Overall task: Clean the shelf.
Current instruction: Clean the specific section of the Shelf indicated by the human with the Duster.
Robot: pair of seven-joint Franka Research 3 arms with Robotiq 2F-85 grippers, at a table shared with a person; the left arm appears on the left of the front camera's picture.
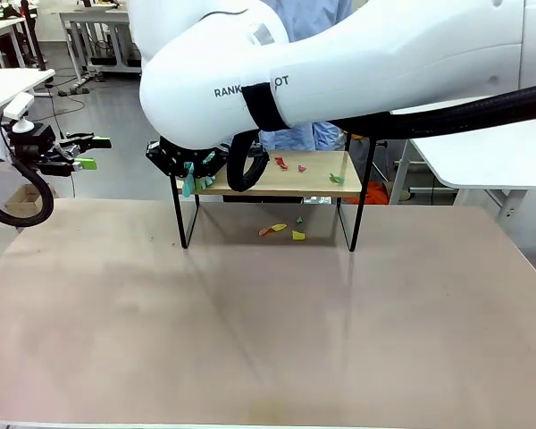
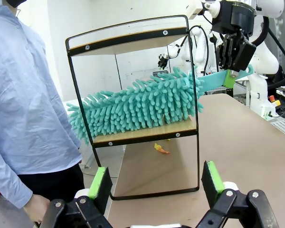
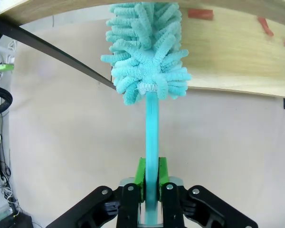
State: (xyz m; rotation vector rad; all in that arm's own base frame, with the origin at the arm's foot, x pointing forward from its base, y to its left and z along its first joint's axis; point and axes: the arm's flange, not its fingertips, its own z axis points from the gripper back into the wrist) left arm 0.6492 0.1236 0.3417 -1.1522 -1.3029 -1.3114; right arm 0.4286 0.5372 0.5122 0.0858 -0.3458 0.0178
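The shelf (image 1: 317, 183) stands at the table's far middle, a black frame with light wooden boards. A teal fluffy duster (image 2: 142, 102) lies along its lower board, the head (image 3: 147, 52) resting on the wood. My right gripper (image 1: 186, 165) is at the shelf's left end, shut on the duster's teal handle (image 3: 152, 128); it also appears as the right gripper (image 2: 232, 71) and the right gripper (image 3: 151, 171). Red scraps (image 1: 281, 163) and a green one (image 1: 337, 179) lie on the board. My left gripper (image 1: 94, 152) hovers open off the table's left side, facing the shelf, with nothing between its fingers (image 2: 100, 183).
Orange, yellow and green scraps (image 1: 279, 230) lie on the table (image 1: 250, 340) under the shelf. A person in a light blue shirt (image 2: 23, 104) stands just behind the shelf. My right arm (image 1: 357, 63) spans the top of the front view. White tables stand at the sides.
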